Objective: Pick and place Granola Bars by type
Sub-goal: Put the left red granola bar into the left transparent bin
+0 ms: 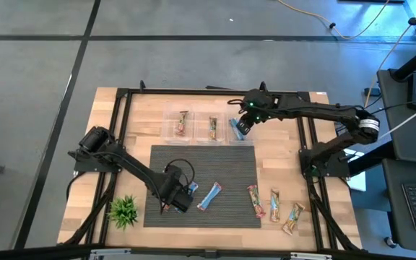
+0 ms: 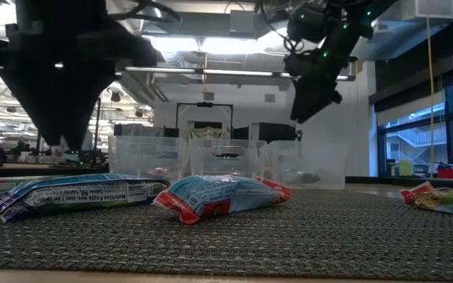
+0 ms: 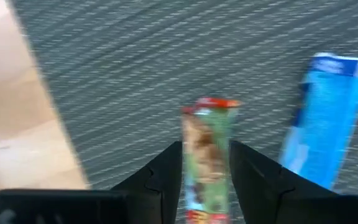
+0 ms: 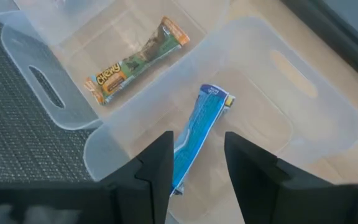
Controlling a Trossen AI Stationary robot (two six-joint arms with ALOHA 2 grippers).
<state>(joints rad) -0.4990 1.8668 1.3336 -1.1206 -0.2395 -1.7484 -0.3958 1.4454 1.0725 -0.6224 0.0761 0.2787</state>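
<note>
Three bars are lying binned; five are waiting. The left gripper is hovering part open over a red-green bar; the right gripper is hovering spread over a blue bar.

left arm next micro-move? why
Probably lower. The left gripper hovers low over the dark mat with a green-and-red granola bar below its fingers. The bins lie across the table, but it needs to go down and grasp the bar first.

A blue bar lies in the end bin. Two sit in neighbouring bins; five lie loose.
</note>
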